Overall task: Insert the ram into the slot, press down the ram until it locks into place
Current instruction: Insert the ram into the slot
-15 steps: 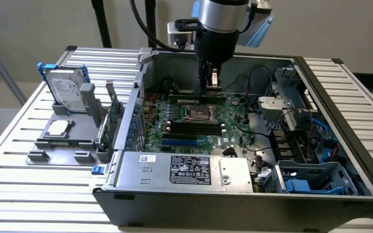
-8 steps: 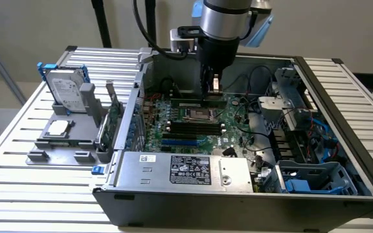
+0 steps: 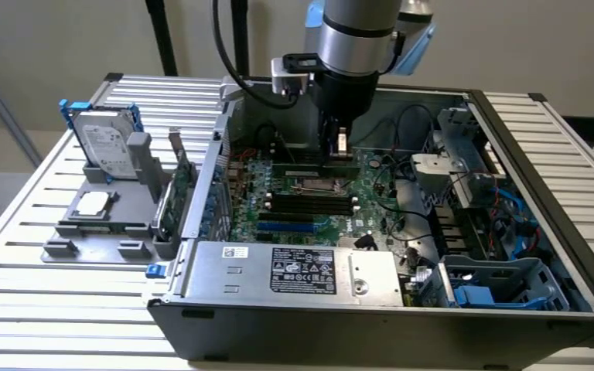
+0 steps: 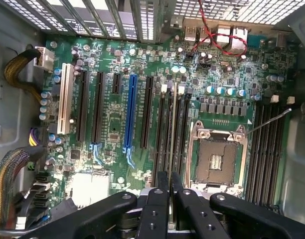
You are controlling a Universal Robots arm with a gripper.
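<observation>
Ram (image 4: 173,124) stands edge-on, gripped between the narrowly closed fingers of the claw (image 4: 170,199), in line with a black slot (image 4: 167,119) in a bank of four parallel slots. Whether its lower edge touches the slot cannot be told.

Clearances:
- On one side, just beside the bank, lies the open processor socket (image 4: 217,159); its thin metal lever (image 4: 272,119) angles away from the ram.
- On the other side stand the long black card slots (image 4: 147,112) and the blue slot (image 4: 128,112), all parallel to the ram.
- A red wire (image 4: 215,37) loops near the rear ports, well apart from the ram.

In the exterior view the claw (image 3: 336,151) hangs inside the open computer case (image 3: 380,332). A power supply (image 3: 297,274) fills the near wall. On the tabletop (image 3: 29,232), at the exterior view's left, stands a hard drive (image 3: 106,147).
</observation>
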